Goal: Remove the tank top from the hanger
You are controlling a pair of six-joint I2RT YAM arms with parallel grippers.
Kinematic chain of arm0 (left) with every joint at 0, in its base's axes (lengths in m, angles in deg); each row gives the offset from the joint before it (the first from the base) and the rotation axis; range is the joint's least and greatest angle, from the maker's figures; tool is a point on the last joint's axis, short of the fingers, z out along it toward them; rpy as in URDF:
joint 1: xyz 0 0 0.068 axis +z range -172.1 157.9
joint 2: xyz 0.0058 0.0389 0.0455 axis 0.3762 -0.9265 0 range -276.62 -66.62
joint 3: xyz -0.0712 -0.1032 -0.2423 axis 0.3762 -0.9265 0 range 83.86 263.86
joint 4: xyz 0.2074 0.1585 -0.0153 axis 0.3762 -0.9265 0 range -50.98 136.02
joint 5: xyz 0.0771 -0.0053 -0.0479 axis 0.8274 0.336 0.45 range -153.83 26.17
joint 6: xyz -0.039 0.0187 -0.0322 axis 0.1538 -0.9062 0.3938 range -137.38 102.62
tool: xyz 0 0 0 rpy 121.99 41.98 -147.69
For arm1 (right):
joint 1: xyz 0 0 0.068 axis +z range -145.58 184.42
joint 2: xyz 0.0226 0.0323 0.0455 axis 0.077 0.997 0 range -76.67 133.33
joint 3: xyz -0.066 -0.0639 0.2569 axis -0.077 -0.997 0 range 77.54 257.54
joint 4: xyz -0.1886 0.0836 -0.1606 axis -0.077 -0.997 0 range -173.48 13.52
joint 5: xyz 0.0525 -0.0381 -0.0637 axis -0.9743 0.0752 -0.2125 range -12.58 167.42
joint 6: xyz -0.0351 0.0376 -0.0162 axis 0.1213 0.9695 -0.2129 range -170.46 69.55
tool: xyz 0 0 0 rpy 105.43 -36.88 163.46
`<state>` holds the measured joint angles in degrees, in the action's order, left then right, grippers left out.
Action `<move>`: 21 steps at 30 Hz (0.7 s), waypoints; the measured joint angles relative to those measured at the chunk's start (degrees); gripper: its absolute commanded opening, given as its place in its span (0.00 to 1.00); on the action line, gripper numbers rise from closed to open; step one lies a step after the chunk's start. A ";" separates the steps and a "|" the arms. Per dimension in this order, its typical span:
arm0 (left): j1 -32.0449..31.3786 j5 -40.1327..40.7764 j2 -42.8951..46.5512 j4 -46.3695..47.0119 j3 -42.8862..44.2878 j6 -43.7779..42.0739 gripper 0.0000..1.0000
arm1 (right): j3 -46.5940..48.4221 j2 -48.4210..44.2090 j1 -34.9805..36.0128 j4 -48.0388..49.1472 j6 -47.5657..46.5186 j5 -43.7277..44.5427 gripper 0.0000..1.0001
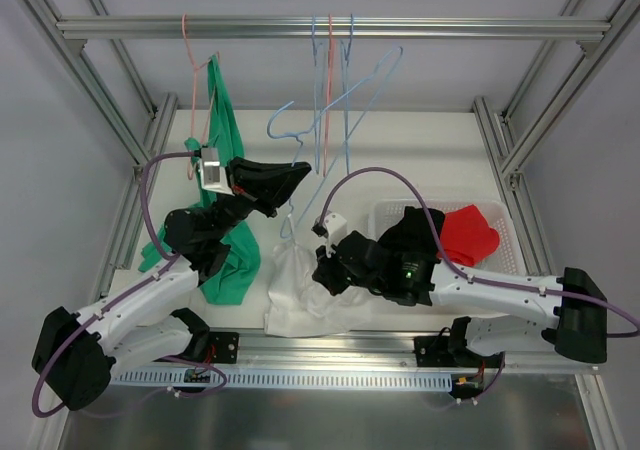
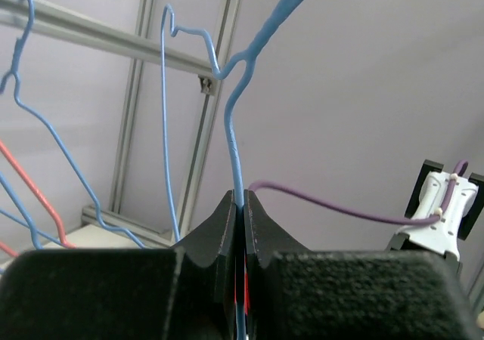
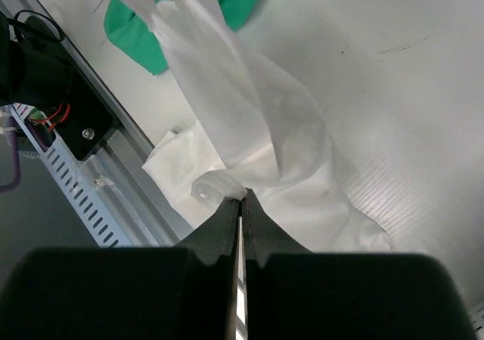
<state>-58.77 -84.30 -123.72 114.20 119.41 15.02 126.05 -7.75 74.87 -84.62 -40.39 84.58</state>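
Note:
The white tank top (image 1: 295,295) lies crumpled on the table's near middle, and a band of it rises toward the low end of a light blue wire hanger (image 1: 365,95). My left gripper (image 1: 303,173) is shut on that hanger's wire, which runs up from between the jaws in the left wrist view (image 2: 231,121). My right gripper (image 1: 322,273) is low over the tank top. In the right wrist view it (image 3: 242,198) is shut on a strap loop of the white tank top (image 3: 249,121).
A green garment (image 1: 225,120) hangs from a pink hanger (image 1: 187,50) at the left and drapes onto the table. More blue hangers (image 1: 320,70) hang from the top rail (image 1: 450,27). A white basket (image 1: 505,240) holds a red garment (image 1: 470,232) at the right.

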 measured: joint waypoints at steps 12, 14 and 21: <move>-0.15 1.44 2.32 1.62 12.68 -10.51 0.00 | 0.15 8.44 1.77 0.37 2.86 10.01 0.00; -0.15 1.46 2.32 2.05 16.52 -13.09 0.00 | 0.15 9.84 1.77 -0.74 3.30 11.21 0.00; -0.15 1.40 4.35 5.35 19.58 -20.52 0.00 | 0.15 10.64 1.75 -3.63 4.76 14.27 0.00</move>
<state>-58.92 -82.90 -119.37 119.55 138.99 -5.50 126.21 2.90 76.62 -88.25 -35.63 98.85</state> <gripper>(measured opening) 0.020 0.010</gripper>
